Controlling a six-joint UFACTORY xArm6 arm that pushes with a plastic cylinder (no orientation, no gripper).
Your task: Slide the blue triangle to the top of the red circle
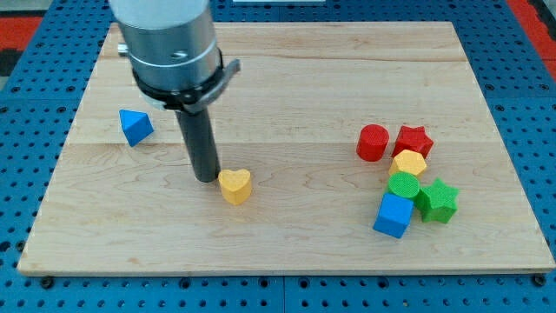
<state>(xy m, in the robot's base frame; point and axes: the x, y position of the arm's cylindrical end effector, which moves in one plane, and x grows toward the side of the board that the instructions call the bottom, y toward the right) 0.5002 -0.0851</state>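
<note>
The blue triangle lies on the wooden board at the view's left. The red circle stands far off at the view's right, at the left end of a cluster of blocks. My tip rests on the board between them, to the lower right of the blue triangle and apart from it. It stands just left of a yellow heart, close to or touching it.
Next to the red circle are a red star, a yellow hexagon, a green circle, a green star and a blue cube. The arm's grey housing hangs over the view's upper left.
</note>
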